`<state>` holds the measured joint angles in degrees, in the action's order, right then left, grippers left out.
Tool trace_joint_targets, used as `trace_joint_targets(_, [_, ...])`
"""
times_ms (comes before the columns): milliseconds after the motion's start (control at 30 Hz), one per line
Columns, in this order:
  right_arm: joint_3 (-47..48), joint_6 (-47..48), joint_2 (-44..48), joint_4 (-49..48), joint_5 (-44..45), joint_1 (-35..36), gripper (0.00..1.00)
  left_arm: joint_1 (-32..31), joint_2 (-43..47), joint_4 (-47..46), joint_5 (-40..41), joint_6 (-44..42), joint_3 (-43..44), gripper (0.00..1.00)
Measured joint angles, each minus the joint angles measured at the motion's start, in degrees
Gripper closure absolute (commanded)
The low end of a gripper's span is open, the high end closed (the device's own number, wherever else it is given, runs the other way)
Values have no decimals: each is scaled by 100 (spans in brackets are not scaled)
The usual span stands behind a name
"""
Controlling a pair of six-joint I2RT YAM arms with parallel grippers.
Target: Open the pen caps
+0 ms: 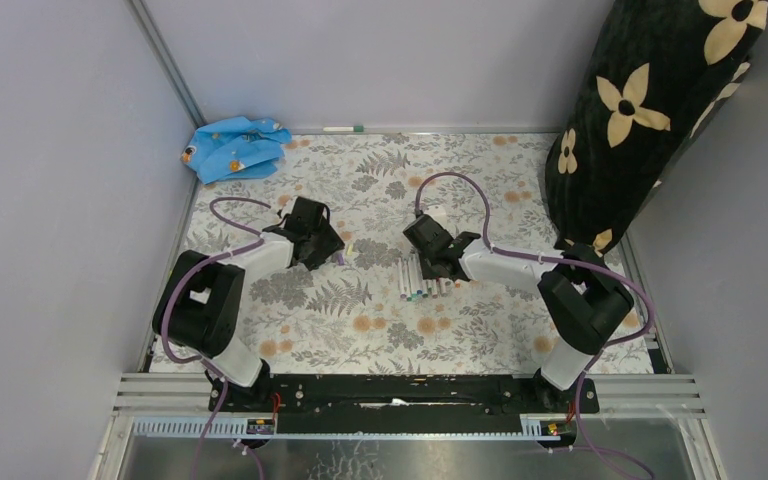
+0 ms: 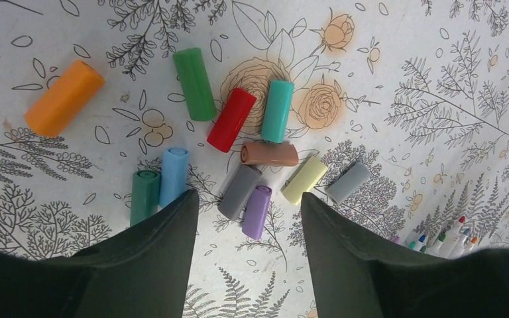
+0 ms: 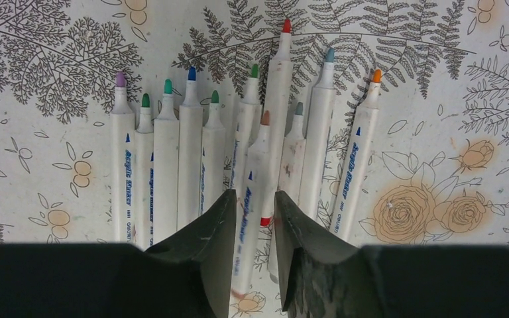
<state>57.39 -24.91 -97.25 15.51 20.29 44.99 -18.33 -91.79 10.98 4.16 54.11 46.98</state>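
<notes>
- Between the left gripper's (image 2: 248,194) two dark fingers (image 2: 166,258), which stand wide apart with nothing grasped, a short purple plastic cap (image 2: 257,211) and a grey cap (image 2: 238,191) lie side by side on the flower-printed table cover (image 2: 404,79)
- Just off the fingertip on that view's left lie a dark green cap (image 2: 144,195) and a light blue cap (image 2: 173,175), touching. Off the other fingertip lie a pale yellow cap (image 2: 305,179) and a second grey cap (image 2: 348,181)
- Beyond those fingertips a brown cap (image 2: 270,154) lies crosswise, then come a red cap (image 2: 231,119), a teal cap (image 2: 277,110) and a green cap (image 2: 194,83). An orange cap (image 2: 63,98) lies well apart to the view's left
- Between the right gripper's (image 3: 253,193) fingers (image 3: 298,252), set narrowly apart, runs the white barrel of a brown-tipped marker pen (image 3: 260,152). Whether they press it I cannot tell
- Either side of those fingers, ten more white uncapped pens (image 3: 189,146) lie in a row, coloured tips pointing away
- Far beyond both grippers lie a crumpled blue cloth (image 1: 235,148) at the back left and a black flowered cushion (image 1: 650,110) at the back right
</notes>
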Motion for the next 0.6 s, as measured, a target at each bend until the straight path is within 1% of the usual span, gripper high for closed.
trace_joint_targets(133, [9, 0, -26, 0, -2, 0, 65, 0, 33, 7, 0, 2, 0, 34])
trace_joint_targets(267, [42, 28, -20, 13, -2, -2, 55, -7, 164, 68, 0, 4, 0, 33])
trace_joint_targets(300, [61, 55, 2, 35, -2, -2, 48, -9, 240, 101, 2, 7, 0, 32])
trace_joint_targets(333, [68, 76, 48, 46, 0, -2, 38, -31, 343, 140, 4, 9, 0, 31])
trace_joint_targets(367, [70, 122, 146, 70, 0, 0, 31, -37, 442, 175, 9, 9, 2, 30])
trace_joint_targets(433, [70, 245, 472, 129, 15, -2, 4, -74, 743, 256, 37, 2, 2, 28])
trace_joint_targets(467, [70, 293, 669, 140, 31, -2, 1, -114, 968, 284, 61, -7, 4, 27])
trace_joint_targets(600, [70, 551, 1794, 42, 258, -4, 0, -337, 2087, 177, 234, -120, -28, 22])
